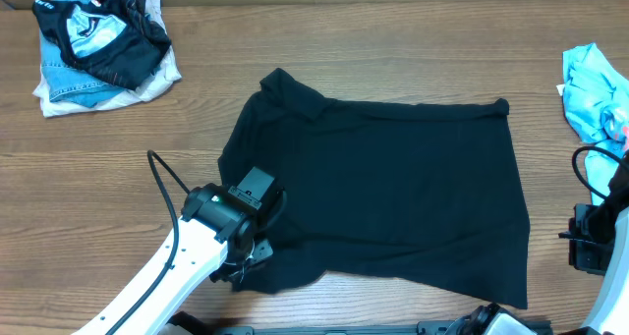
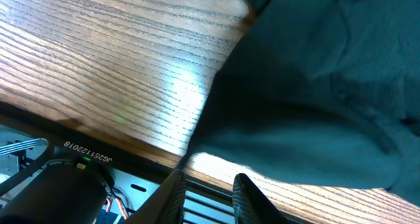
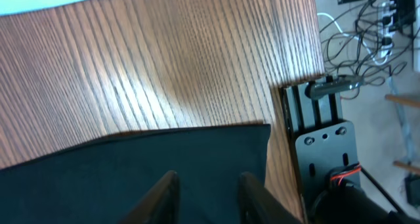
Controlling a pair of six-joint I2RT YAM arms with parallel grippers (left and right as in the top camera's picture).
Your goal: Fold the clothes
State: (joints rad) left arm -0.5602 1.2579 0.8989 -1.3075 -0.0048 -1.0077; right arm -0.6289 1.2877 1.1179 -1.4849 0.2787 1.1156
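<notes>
Overhead view: the white left arm (image 1: 162, 276) reaches in from the near left, its wrist bent down over the near left corner of the black T-shirt (image 1: 393, 197). The right arm (image 1: 609, 291) stands at the near right, its wrist at the right edge and largely cut off by the frame.

Left wrist view: the left tool (image 2: 209, 179) has its fingers (image 2: 172, 198) apart with nothing between them. They point at the shirt's hem, just beside the near edge of the tabletop (image 1: 118, 168).

Right wrist view: the right tool (image 3: 208, 178) also has its fingers apart, above the shirt's near right corner. The cloth lies flat beneath them and is not pinched. That corner stops close to the tabletop's edge, beside a black bracket (image 3: 321, 135).

The T-shirt lies spread out in the middle of the tabletop, bunched slightly at its far left corner, with its near hem close to the near edge. Bare wood lies open to the left, right and far side. A pile of clothes (image 1: 98, 50) sits in the far left corner, and a light blue garment (image 1: 595, 89) at the right edge, both well apart from the shirt.
</notes>
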